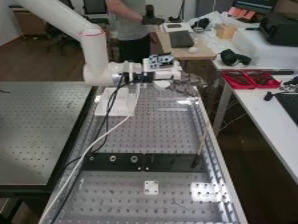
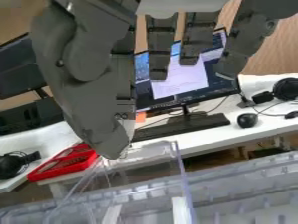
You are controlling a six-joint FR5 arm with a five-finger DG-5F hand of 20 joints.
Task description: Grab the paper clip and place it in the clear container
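Hand [image 2: 100, 102] hanging beside the clear container [image 2: 159, 175], looking late-stage!
Placing is seemingly pending; fingers apart or pinching, I can't tell.

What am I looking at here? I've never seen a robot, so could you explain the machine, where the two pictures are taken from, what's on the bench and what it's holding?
The machine is a white robot arm with a dark grey mechanical hand at its end. The high view comes from a fixed camera looking down along the metal bench, whose top is full of small holes. The wrist view comes from a camera on the arm itself, so the hand looks very large there, with a clear container close by.

On the bench lie a dark strip running across it and a small white plate. A thin rod leans near one edge. The job is to put a paper clip in the container, but I can't tell whether the hand holds one.
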